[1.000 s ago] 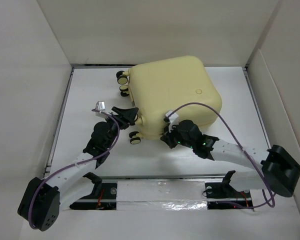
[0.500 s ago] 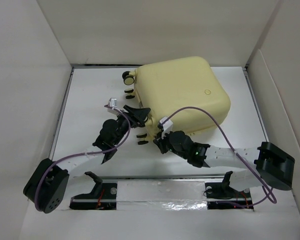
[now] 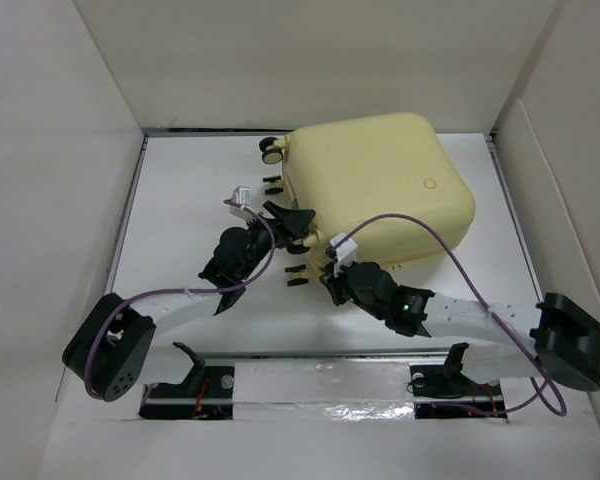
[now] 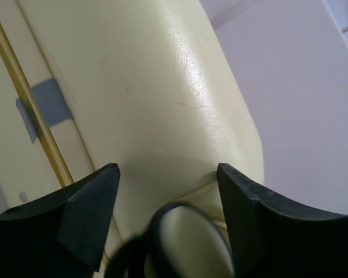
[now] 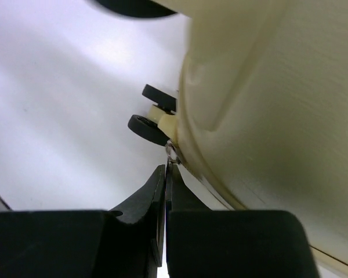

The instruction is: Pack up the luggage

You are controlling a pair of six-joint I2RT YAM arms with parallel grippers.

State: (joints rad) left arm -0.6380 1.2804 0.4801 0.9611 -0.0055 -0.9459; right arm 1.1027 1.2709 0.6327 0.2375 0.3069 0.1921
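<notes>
Luggage (image 3: 380,180): it lies flat and closed on the white table (image 3: 180,200), right of centre and toward the far wall. Its wheel end is turned toward the left arm.
Left gripper (image 3: 292,222): it is placed at the wheel end of the shell. The fingers are spread wide and nothing is clasped. In the left wrist view a blurred caster wheel (image 4: 182,243) is seen low between them; contact cannot be told.
Right gripper (image 5: 165,168): it is set at the near corner of the shell, right at the seam. The fingers are pinched together with barely a slit between them. A small metal tab (image 5: 171,150) is met by the tips and is taken to be the zipper pull.
Seam (image 4: 23,98): a yellow line is seen running along the shell side, with a grey patch (image 4: 43,104) beside it. How far it is zipped cannot be told.
Step in hand: judged to be working the zipper round the corner. Whether opening or closing cannot be told.
Doing it well: the pull is best drawn along the seam line, not away from the shell, and the rounded corner followed in a smooth arc. The wheel end should be braced by the open left fingers so the case is not swung across the table.
Pace: slow, since only the very tips bear on the tab.
Risks: the tab may slip from the pinch, or the case may pivot under the drag. The purple cable (image 3: 420,225) arching over the lid may snag.
</notes>
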